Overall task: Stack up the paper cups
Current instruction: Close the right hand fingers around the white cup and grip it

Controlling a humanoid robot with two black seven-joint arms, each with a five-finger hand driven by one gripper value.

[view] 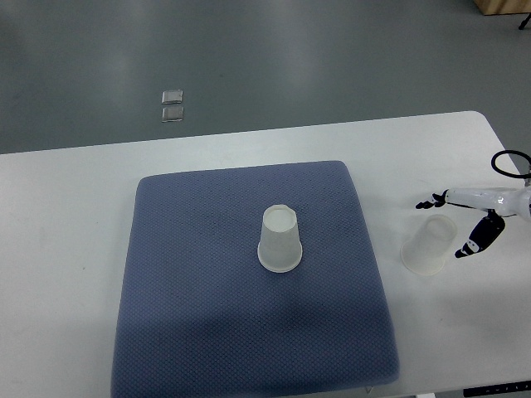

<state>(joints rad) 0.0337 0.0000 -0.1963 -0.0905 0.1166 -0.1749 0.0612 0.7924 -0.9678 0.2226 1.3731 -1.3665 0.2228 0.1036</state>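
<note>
Two paper cups are shown, both inverted: one cup [280, 239] stands at the centre of the blue mat [191, 274], the second cup [430, 244] on the bare white table [66, 249] just off the mat's right edge. The right hand [466, 224] enters at the table's right edge with fingers spread wide around the second cup, holding nothing. Such cups are probably light, thin-walled and easily crushed; a gentle grip across the side wall near the stiffer closed base seems advisable.
</note>
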